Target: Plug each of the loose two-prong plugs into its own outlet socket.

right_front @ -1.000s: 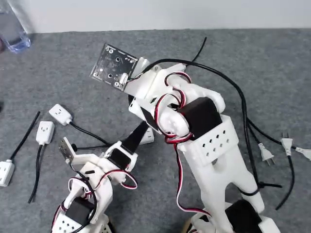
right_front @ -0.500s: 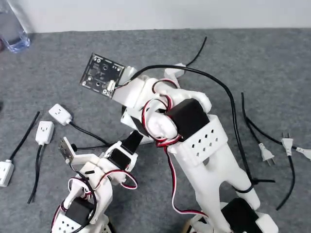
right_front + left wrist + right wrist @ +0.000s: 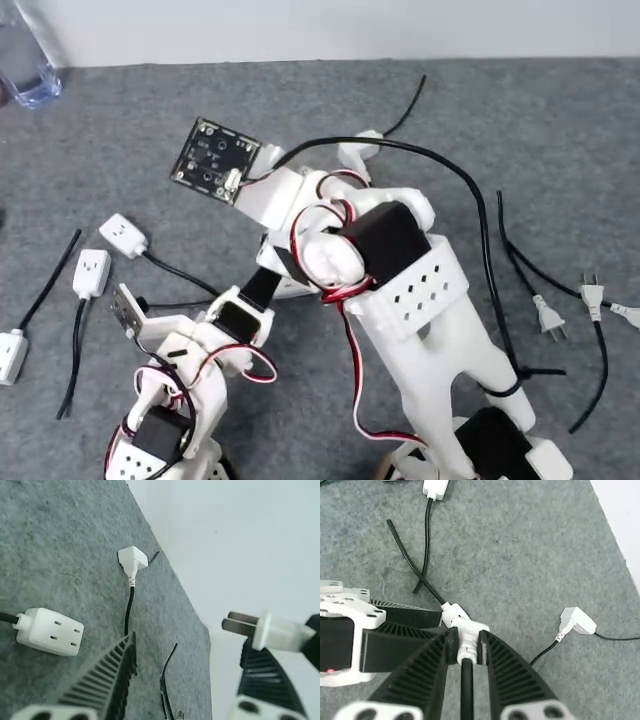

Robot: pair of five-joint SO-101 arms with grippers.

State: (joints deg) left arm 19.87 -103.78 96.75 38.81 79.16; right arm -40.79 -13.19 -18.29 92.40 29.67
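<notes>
High view: the right arm [image 3: 420,290] leans across the grey bench [image 3: 520,130] over the left pincer [image 3: 250,300]; 3 loose plugs [image 3: 547,318] lie well apart from it.

Left wrist view: the left pincer gapes wide and empty. A white socket [image 3: 47,632] rests just beyond one finger. The 2-prong plug [image 3: 260,629] hangs above the other finger, prongs level and aimed across the gap.

Right wrist view: the right pincer [image 3: 467,635] grips that plug beside the left pincer. Mating likely hinges on lining the prongs up with the socket's slots.

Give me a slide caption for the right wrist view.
Right pincer gripping a white plastic plug over the grey felt mat.
</notes>
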